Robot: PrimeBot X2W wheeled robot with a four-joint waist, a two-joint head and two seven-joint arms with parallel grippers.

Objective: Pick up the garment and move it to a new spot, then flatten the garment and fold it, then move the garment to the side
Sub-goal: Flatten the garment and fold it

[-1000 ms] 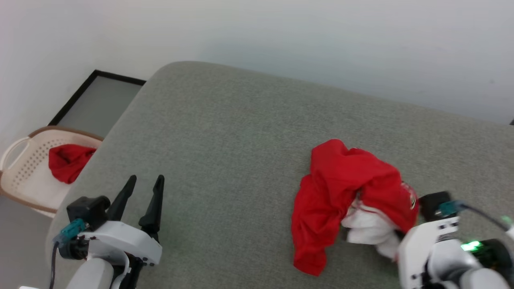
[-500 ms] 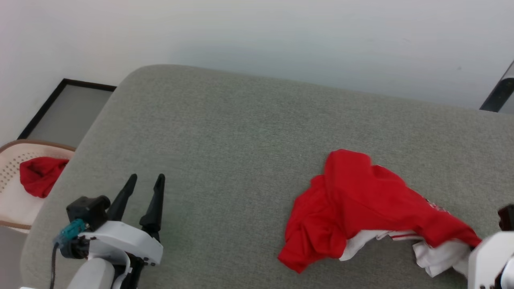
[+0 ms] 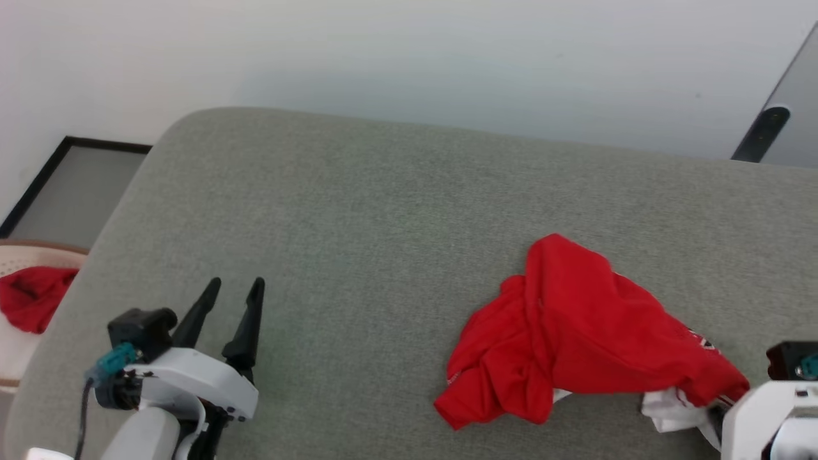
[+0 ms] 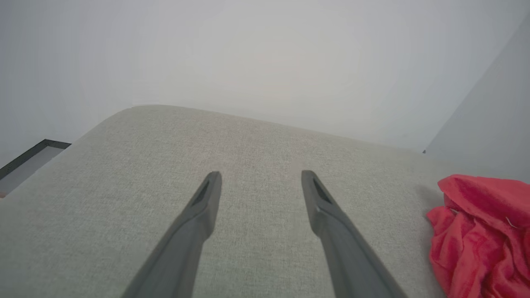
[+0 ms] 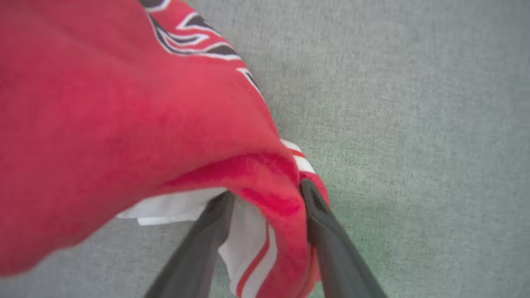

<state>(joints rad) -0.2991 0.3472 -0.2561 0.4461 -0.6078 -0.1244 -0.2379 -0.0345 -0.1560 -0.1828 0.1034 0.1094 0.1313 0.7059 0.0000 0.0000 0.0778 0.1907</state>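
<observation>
Overhead, the jersey (image 3: pixel 575 332) lies crumpled at the near right of the grey woven desk (image 3: pixel 351 211), so the moving step looks done and flattening comes next. From the left wrist, the left gripper (image 4: pixel 257 174) hovers with its fingers spread and empty. From the right wrist, the right gripper (image 5: pixel 265 191) has its fingers parted around a soft striped hem and would need to back out cleanly.

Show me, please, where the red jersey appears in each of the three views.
Head view: jersey, crumpled, lower right.
Left wrist view: jersey at the right edge, low.
Right wrist view: jersey across left and centre, its striped trim between the fingers of the right gripper.
Shared landmark: the grey fabric surface under it.
</observation>
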